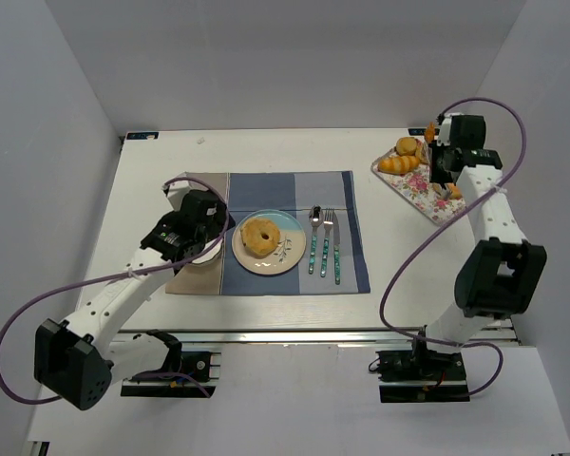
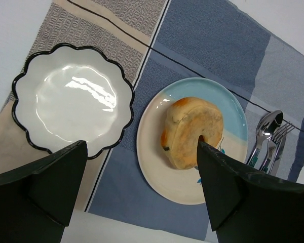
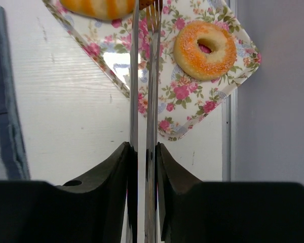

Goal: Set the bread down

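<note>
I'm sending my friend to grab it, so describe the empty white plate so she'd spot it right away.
Find the blue and beige placemat in the middle of the table. At its beige striped end, beside the round blue-and-cream plate holding the bread, sits the empty plate. Unlike its neighbour, it is glossy white with a wavy scalloped edge outlined in black.

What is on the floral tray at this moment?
A sugared ring doughnut, a striped pastry and a round bun. The right arm and the tongs held in the right gripper cover part of the floral tray, so more may be hidden.
</note>
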